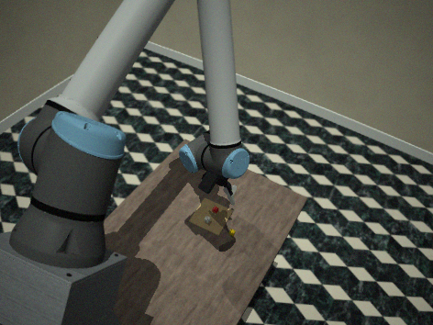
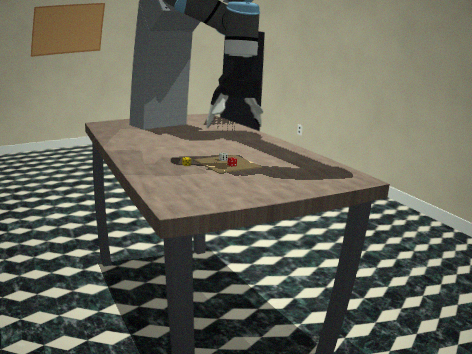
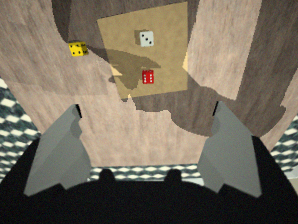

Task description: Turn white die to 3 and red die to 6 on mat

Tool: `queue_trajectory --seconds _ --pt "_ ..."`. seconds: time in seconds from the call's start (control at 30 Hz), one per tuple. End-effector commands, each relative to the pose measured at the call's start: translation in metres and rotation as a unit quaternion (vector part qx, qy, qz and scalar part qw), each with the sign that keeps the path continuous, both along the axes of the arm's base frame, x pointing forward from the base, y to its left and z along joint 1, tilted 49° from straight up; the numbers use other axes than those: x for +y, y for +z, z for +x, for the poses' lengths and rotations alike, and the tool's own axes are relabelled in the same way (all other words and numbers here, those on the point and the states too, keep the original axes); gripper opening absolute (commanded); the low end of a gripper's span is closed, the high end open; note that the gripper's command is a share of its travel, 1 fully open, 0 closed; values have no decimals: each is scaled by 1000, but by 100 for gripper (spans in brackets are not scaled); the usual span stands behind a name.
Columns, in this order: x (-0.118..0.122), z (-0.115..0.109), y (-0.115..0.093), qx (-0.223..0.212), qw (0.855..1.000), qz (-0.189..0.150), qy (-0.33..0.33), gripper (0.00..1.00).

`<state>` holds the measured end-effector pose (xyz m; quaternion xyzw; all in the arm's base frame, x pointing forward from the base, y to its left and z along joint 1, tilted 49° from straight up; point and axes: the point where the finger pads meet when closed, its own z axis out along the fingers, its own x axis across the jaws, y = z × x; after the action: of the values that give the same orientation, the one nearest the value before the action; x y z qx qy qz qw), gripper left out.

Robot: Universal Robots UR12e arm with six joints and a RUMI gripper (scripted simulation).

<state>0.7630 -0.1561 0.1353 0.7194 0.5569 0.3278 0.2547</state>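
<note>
The tan mat (image 3: 145, 50) lies on the wooden table. The white die (image 3: 146, 38) sits flat on the mat with 3 on top. The red die (image 3: 148, 77) sits flat on the mat near its edge, with 6 on top. The yellow die (image 3: 78, 48) sits on the bare table just off the mat. All three also show in the top view as the red die (image 1: 215, 209), white die (image 1: 207, 220) and yellow die (image 1: 232, 232). My gripper (image 3: 146, 103) is open and empty, raised well above the table; it also shows in the exterior view (image 2: 234, 111).
The robot base (image 1: 55, 257) stands at one end of the table. The table edges drop to a checkered floor on all sides. The arm casts dark shadows across the table and part of the mat.
</note>
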Motion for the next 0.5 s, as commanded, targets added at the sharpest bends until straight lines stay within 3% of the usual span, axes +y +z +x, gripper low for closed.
queue_trajectory --seconds 0.0,0.27,0.47 --pt "0 0 1 0 1000 0 0 100" --pt "0 -3 3 0 1000 0 0 100" --pt "0 -18 16 0 1000 0 0 100"
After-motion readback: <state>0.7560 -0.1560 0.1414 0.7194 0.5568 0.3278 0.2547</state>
